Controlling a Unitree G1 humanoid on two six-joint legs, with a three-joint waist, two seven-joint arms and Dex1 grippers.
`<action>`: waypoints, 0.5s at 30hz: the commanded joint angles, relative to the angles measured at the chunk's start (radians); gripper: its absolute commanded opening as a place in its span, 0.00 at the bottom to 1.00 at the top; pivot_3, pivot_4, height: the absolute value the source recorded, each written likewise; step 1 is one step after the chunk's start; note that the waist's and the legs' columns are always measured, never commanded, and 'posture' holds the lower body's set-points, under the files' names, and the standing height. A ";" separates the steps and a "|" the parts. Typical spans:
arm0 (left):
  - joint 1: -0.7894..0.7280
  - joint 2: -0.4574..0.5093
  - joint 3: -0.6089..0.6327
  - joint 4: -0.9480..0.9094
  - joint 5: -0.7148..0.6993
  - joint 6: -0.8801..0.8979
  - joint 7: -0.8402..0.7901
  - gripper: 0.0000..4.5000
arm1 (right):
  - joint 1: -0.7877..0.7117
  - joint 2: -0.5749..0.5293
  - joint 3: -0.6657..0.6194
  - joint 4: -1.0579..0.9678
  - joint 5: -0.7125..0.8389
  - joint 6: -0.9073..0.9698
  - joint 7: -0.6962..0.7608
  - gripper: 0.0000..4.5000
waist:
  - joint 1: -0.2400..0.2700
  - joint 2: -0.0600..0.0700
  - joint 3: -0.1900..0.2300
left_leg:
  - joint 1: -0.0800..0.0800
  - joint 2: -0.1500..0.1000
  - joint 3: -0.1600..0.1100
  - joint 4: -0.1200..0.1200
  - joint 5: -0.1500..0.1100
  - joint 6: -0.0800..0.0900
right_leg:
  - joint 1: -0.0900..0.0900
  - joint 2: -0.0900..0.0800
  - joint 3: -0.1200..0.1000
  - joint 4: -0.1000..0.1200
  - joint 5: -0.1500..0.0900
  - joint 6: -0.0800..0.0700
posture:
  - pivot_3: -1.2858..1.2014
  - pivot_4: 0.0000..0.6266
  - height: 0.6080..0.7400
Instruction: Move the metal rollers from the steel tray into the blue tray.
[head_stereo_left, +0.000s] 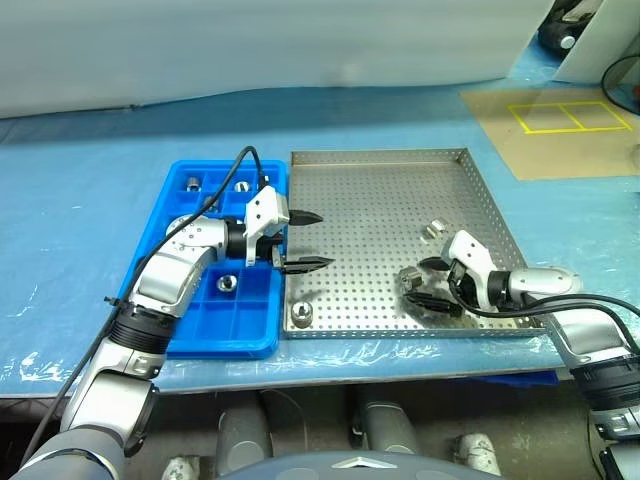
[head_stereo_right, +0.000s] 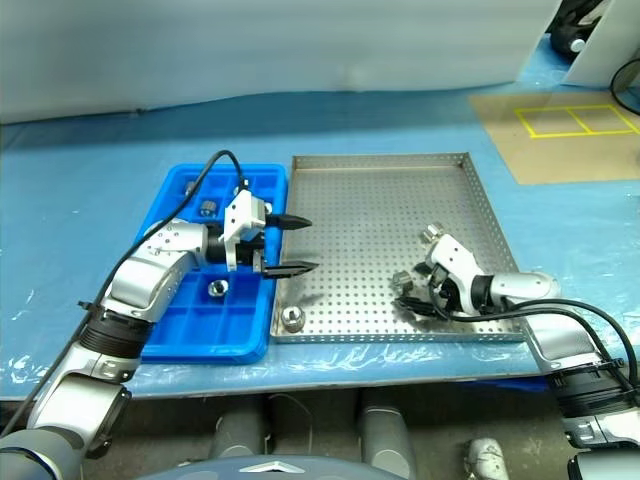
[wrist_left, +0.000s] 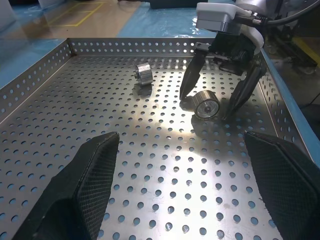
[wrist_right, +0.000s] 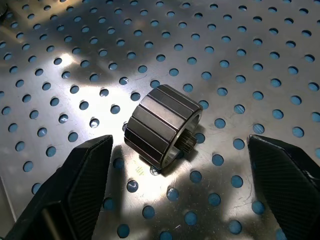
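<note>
The steel tray (head_stereo_left: 370, 215) lies in the middle of the table, and the blue tray (head_stereo_left: 215, 330) sits against its left side. My right gripper (head_stereo_left: 415, 280) is open and low over the steel tray's front right. A metal roller (wrist_right: 162, 125) lies on its side between the fingers, with a gap on each side. A second roller (head_stereo_left: 433, 230) rests just behind it, and a third (head_stereo_left: 299, 315) stands in the front left corner. At least four rollers (head_stereo_left: 227, 283) sit in blue tray compartments. My left gripper (head_stereo_left: 325, 240) hangs open and empty over the steel tray's left rim, pointing right.
A blue sheet (head_stereo_left: 80, 200) covers the table, whose front edge runs just before the trays. A black cable (head_stereo_left: 225, 175) arches over the blue tray from my left wrist. A brown mat with yellow tape squares (head_stereo_left: 565, 118) lies at the back right.
</note>
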 joint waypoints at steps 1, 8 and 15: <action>-0.006 0.008 0.016 -0.023 -0.003 -0.014 0.004 0.94 | -0.012 0.014 -0.002 -0.003 -0.008 -0.018 -0.006 0.73 | 0.000 0.000 0.000 | 0.000 0.000 0.000 0.000 0.000 0.000 | 0.000 0.000 0.000 0.000 0.000 0.000 | 0.42 0.24 1.00; -0.003 0.008 0.014 -0.023 -0.001 -0.014 0.009 0.94 | -0.018 0.032 0.013 0.002 -0.037 -0.034 -0.018 0.19 | 0.000 0.000 0.000 | 0.000 0.000 0.000 0.000 0.000 0.000 | 0.000 0.000 0.000 0.000 0.000 0.000 | 0.42 0.24 1.00; -0.005 0.010 0.014 -0.012 0.003 -0.018 0.009 0.94 | -0.031 0.047 0.015 0.011 -0.059 -0.042 -0.028 0.15 | -0.001 0.000 0.000 | 0.000 0.000 0.000 0.000 0.000 0.000 | 0.000 0.000 0.000 0.000 0.000 0.000 | 0.42 0.24 1.00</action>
